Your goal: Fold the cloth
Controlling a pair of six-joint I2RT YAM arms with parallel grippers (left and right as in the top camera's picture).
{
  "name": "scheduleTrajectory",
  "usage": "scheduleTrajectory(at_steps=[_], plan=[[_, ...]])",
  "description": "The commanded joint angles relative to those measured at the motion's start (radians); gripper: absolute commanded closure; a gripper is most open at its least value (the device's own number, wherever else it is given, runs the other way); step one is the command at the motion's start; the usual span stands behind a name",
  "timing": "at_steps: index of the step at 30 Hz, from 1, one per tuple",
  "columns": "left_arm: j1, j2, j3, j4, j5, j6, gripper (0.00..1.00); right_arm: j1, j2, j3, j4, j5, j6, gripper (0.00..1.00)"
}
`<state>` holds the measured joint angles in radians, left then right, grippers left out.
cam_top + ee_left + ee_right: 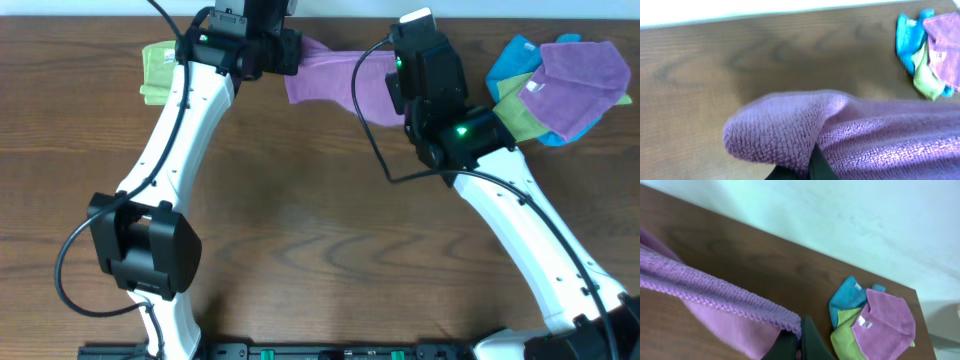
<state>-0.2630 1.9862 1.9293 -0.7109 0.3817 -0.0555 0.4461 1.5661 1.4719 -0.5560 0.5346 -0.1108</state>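
Note:
The cloth (330, 78) is a pinkish-purple towel stretched between my two grippers at the back middle of the table, sagging toward the table on its right side. My left gripper (296, 52) is shut on its left end. In the left wrist view that end of the cloth (790, 130) bunches over the dark fingertips (816, 162). My right gripper (393, 95) is shut on the right end. In the right wrist view the stitched hem of the cloth (725, 297) runs into the closed gripper (799, 341).
A lime-green folded cloth (155, 70) lies at the back left, beside the left arm. A pile of blue, green and violet cloths (560, 85) sits at the back right, and also shows as the pile (930, 50) and the pile (875, 322). The table's back edge is close behind both grippers.

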Motion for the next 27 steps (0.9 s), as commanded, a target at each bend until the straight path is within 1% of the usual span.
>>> scheduleTrajectory(at_steps=[1,4,7,10,14,17,20,23,24,27], plan=[[0.035,0.005,-0.002,-0.127,-0.080,0.013,0.94,-0.013,-0.018,0.012,-0.104,0.038,0.018,0.99],[0.027,0.005,-0.037,-0.249,-0.099,0.043,0.94,-0.004,-0.018,0.008,-0.243,-0.037,0.130,0.99],[0.019,0.005,-0.117,-0.294,-0.104,0.104,0.94,-0.004,-0.018,0.001,-0.308,-0.090,0.189,0.98],[0.019,0.005,-0.199,-0.274,-0.074,0.074,0.94,0.000,-0.018,-0.001,-0.328,-0.098,0.192,0.98],[0.015,0.005,-0.227,-0.290,-0.018,0.074,0.94,0.000,-0.018,-0.001,-0.340,-0.098,0.192,0.99],[0.014,0.005,-0.227,-0.340,-0.006,0.074,0.94,0.000,-0.018,-0.002,-0.386,-0.111,0.192,0.99],[0.014,0.005,-0.227,-0.398,-0.007,0.078,0.94,0.000,-0.017,-0.020,-0.429,-0.172,0.193,0.98],[0.013,0.005,-0.227,-0.447,-0.008,0.080,0.94,0.001,-0.017,-0.095,-0.436,-0.273,0.221,0.98],[0.013,0.005,-0.227,-0.475,-0.008,0.096,0.94,0.002,-0.017,-0.134,-0.436,-0.287,0.249,0.98],[0.014,0.005,-0.227,-0.540,-0.008,0.101,0.94,0.012,-0.018,-0.177,-0.441,-0.317,0.283,0.98]])
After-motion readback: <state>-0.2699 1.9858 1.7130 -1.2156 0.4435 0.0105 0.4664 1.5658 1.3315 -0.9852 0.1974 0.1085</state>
